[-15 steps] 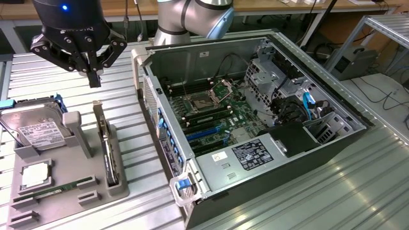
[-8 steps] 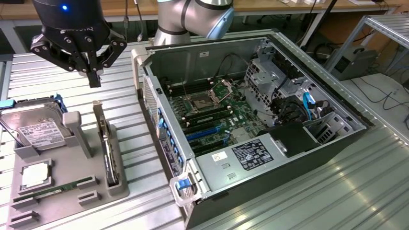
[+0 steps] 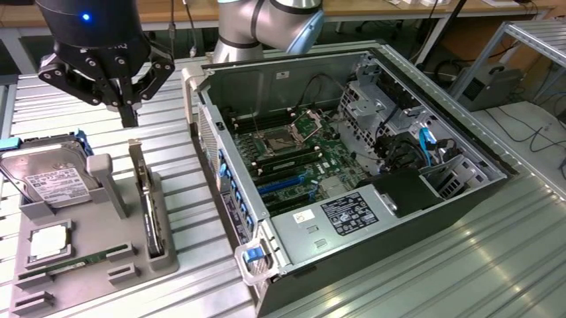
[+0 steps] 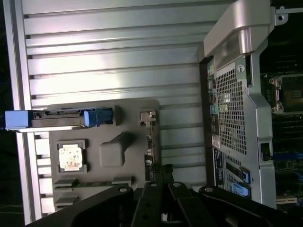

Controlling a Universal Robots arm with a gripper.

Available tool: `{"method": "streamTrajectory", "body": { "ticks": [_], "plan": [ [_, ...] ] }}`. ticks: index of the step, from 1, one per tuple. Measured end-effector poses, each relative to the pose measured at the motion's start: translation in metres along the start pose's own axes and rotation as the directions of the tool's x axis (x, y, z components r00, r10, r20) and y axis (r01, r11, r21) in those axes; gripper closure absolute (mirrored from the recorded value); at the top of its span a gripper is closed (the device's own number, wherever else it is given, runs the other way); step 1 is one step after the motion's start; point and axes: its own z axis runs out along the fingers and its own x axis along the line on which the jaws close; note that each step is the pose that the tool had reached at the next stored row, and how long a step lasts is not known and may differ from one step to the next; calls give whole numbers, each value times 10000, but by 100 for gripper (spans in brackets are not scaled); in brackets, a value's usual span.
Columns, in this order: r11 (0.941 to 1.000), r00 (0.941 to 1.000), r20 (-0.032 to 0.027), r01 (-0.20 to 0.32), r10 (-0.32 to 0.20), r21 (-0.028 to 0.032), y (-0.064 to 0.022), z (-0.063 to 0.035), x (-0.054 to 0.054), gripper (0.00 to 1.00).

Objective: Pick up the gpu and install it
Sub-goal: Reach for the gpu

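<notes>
The gpu (image 3: 148, 202) stands on its long edge in a slot of a grey holder tray (image 3: 164, 262), which lies on the ribbed metal tabletop (image 3: 442, 265) at the exterior view's left. The card is seen nearly edge-on, a thin dark strip with its silver end bracket at the end farther from the camera. In the wrist view the gpu (image 4: 150, 142) runs as a narrow line along one side of the tray (image 4: 128, 118).

Above the bracket end of the card hang the fingers (image 3: 129, 116), pressed together into one dark point that aims straight down. They hold nothing and are apart from the card, with a gap showing between their tips and its upper edge. In the wrist view the fingers (image 4: 163, 171) lie right over the end of the card.

On the same tray, beside the gpu, a silver hard drive (image 3: 49, 175) with a white label leans in a blue frame. A square processor (image 3: 49, 242) sits in a recess, and a narrow green memory stick (image 3: 75, 262) stands on its long edge near the tray's front.

To the exterior view's right of the tray lies an open computer case (image 3: 415, 218) on its side, just beside the tray. Its motherboard (image 3: 296, 156) is exposed, with blue expansion slots and an empty-looking processor socket. The robot arm (image 3: 265, 26) rises behind the case.
</notes>
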Motion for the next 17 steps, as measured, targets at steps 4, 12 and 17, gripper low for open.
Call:
{"method": "streamTrajectory", "body": {
  "ticks": [4, 12, 17],
  "plan": [
    [10000, 10000, 0, 0, 0, 0, -70, -2, 11, 89],
    [10000, 10000, 0, 0, 0, 0, -233, -1, 27, 89],
    [10000, 10000, 1, 0, 0, -1, -265, 0, 29, 89]
  ]
}}
